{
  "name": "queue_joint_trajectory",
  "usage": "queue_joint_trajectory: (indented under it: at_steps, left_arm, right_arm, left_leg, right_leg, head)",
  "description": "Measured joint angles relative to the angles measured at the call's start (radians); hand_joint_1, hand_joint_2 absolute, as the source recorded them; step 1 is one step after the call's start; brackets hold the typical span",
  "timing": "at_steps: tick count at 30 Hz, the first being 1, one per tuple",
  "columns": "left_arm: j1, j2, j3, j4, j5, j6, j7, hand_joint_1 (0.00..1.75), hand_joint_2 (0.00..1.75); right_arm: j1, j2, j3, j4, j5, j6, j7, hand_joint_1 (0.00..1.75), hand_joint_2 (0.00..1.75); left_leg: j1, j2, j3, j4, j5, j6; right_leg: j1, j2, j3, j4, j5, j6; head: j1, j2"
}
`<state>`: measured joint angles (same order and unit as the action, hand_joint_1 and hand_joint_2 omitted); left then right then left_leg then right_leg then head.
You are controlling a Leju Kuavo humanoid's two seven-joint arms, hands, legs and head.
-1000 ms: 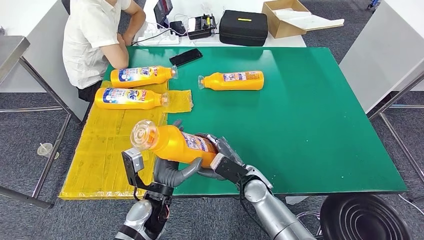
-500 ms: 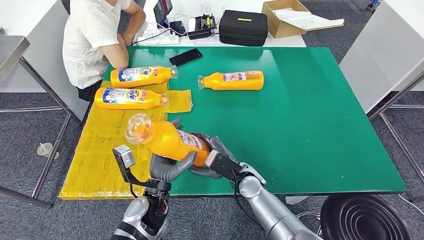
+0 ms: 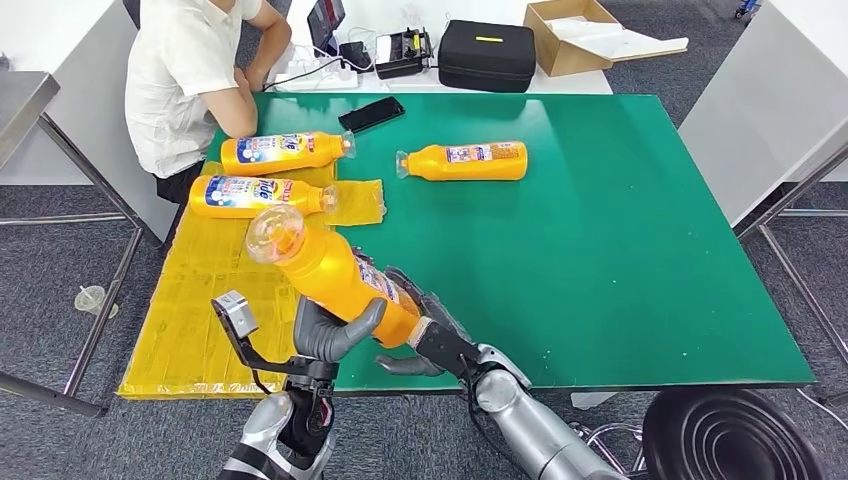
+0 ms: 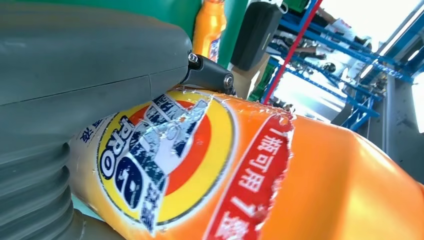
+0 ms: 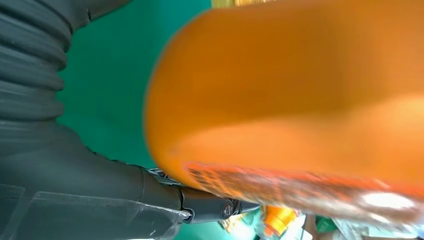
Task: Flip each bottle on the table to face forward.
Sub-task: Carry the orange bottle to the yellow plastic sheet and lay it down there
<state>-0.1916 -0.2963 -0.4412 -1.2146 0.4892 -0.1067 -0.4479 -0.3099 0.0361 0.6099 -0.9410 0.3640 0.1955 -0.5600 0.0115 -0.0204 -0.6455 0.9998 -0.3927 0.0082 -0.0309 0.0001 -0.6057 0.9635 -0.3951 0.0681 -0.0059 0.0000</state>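
Above the table's (image 3: 600,250) near edge, the held bottle (image 3: 335,275) is gripped by the left hand (image 3: 335,335), fingers wrapped round it; the right hand (image 3: 425,345) is letting go of its base. Rotate slowly, label uppermost, keeping the left grip firm.

Held orange bottle (image 3: 335,278) tilts up over the tabletop's (image 3: 620,250) near edge, blocking the 7 o'clock corner with both hands under it: left hand (image 3: 330,335), right hand (image 3: 425,340). Two orange bottles (image 3: 262,195) lie at 10 o'clock on the yellow mat (image 3: 215,300), person's arm (image 3: 235,105) just behind. Another bottle (image 3: 465,161) and black phone (image 3: 371,113) sit toward 12. Open green surface from 1 through 5 o'clock.
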Motion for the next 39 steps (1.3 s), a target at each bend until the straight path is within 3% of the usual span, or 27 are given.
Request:
queue_joint_trajectory:
  at_steps: [4, 10, 17, 20, 23, 26, 31, 39]
  left_arm:
    - [0.001, 0.0, 0.0, -0.022, -0.034, 0.046, -0.018, 1.75, 1.75]
    - [0.006, 0.004, 0.003, -0.051, -0.383, 0.336, -0.015, 1.75, 1.75]
    - [0.012, 0.006, 0.013, -0.055, -0.51, 0.391, 0.006, 1.75, 1.75]
    - [0.023, 0.013, 0.017, -0.064, -0.816, 0.457, 0.089, 1.75, 1.75]
    - [0.042, 0.034, 0.043, -0.081, -1.211, 0.444, 0.205, 1.75, 1.75]
    - [0.045, 0.068, 0.087, -0.086, -1.441, 0.393, 0.263, 1.75, 1.75]
    - [-0.005, 0.121, 0.172, -0.024, -1.573, 0.325, 0.281, 1.75, 1.75]
    - [-0.134, 0.175, 0.228, 0.222, -1.67, 0.36, 0.28, 1.71, 1.75]
  right_arm:
    - [0.036, 0.003, -0.002, 0.005, 0.019, -0.036, 0.012, 0.0, 1.75]
    - [0.187, 0.002, -0.058, -0.027, 0.089, -0.188, 0.029, 0.0, 1.75]
    - [0.256, -0.005, -0.107, -0.076, 0.113, -0.208, 0.035, 0.0, 1.75]
    - [0.287, -0.007, -0.141, -0.114, 0.154, -0.261, 0.037, 0.0, 1.75]
    - [0.317, -0.01, -0.208, -0.182, 0.231, -0.318, 0.02, 0.0, 1.75]
    - [0.316, -0.007, -0.291, -0.241, 0.288, -0.34, -0.009, 0.0, 1.75]
    - [0.288, 0.015, -0.411, -0.285, 0.314, -0.32, -0.062, 0.0, 1.75]
    - [0.251, 0.039, -0.465, -0.263, 0.311, -0.322, -0.106, 0.0, 1.75]
  left_leg:
    - [0.0, 0.0, 0.0, 0.0, 0.0, 0.0]
    - [0.0, -0.001, -0.002, 0.0, -0.001, 0.0]
    - [0.0, 0.0, -0.002, 0.0, -0.001, 0.001]
    - [0.0, 0.0, -0.002, 0.0, -0.001, 0.001]
    - [0.0, 0.0, -0.003, 0.0, -0.001, 0.001]
    - [0.0, 0.001, -0.003, 0.0, -0.001, 0.0]
    - [0.001, 0.001, -0.002, 0.0, 0.0, 0.0]
    - [0.0, 0.001, -0.003, 0.0, 0.001, 0.0]
  right_leg:
    - [0.0, 0.0, 0.0, 0.0, 0.0, 0.0]
    - [0.0, -0.001, -0.001, 0.0, -0.001, 0.0]
    - [0.0, 0.0, -0.002, 0.0, 0.0, 0.0]
    - [0.0, 0.0, -0.001, 0.0, 0.0, 0.0]
    - [0.0, 0.0, -0.002, 0.0, 0.0, 0.0]
    - [0.0, 0.001, -0.003, 0.0, 0.0, 0.0]
    - [0.001, 0.001, -0.002, 0.0, 0.0, 0.0]
    - [0.0, 0.001, -0.002, 0.0, 0.0, 0.0]
  head:
    - [0.0, 0.0]
    - [0.0, 0.0]
    - [0.0, 0.0]
    - [0.0, 0.0]
    - [0.001, 0.0]
    - [0.001, 0.0]
    - [0.001, 0.0]
    - [0.001, 0.0]
